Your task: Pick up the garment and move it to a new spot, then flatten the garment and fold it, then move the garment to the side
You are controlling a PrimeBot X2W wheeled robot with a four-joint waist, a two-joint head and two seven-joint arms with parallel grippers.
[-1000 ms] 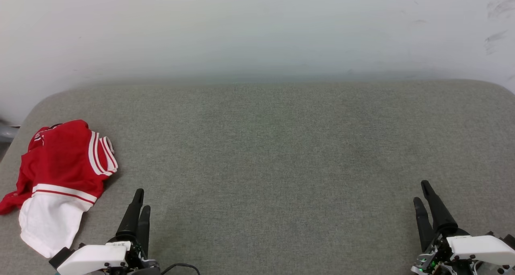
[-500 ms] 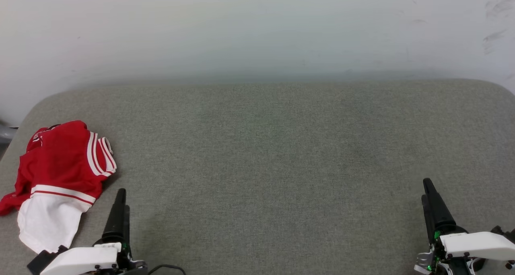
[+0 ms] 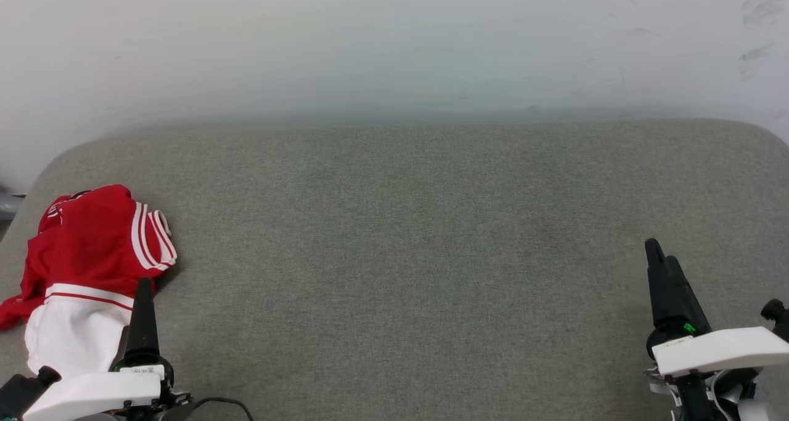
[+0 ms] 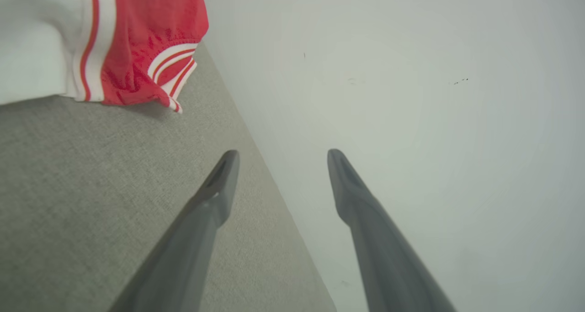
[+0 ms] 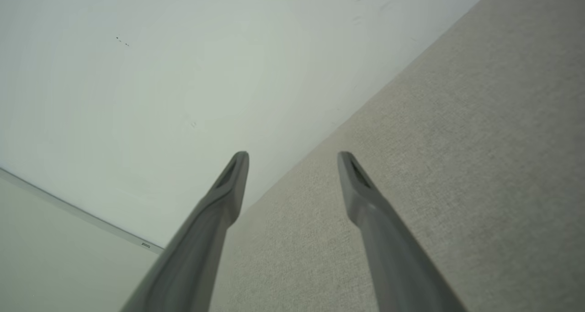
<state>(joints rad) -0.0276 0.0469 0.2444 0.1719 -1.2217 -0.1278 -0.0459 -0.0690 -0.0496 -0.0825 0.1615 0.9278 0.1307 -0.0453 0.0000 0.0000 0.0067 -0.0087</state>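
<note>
Two grippers sit at the near edge of a wide grey fabric-covered surface (image 3: 407,254), each with its long dark fingers spread apart and nothing between them. The garment (image 3: 92,254) lies crumpled at the far-left end of that surface, close to its rounded corner. Its red body is on top, striped white-and-red trim is bunched along its right side, and a white sleeve spills toward the robot.

The left gripper (image 3: 143,282) stands just beside that white sleeve, seen edge-on from the head so that its two fingers overlap into one. In the left wrist view the garment's trimmed edge lies up and to the left of the fingertips, apart from them, with bare grey fabric in the gap. The right gripper (image 3: 661,251) is at the opposite end, well apart from the garment.

A pale wall (image 3: 394,51) rises behind the surface, with dark scuff marks (image 3: 761,14) at its upper right. A black cable (image 3: 225,404) loops out beside the left wrist. A grey object (image 3: 9,204) is cut off at the left edge, too little of it showing to identify.
</note>
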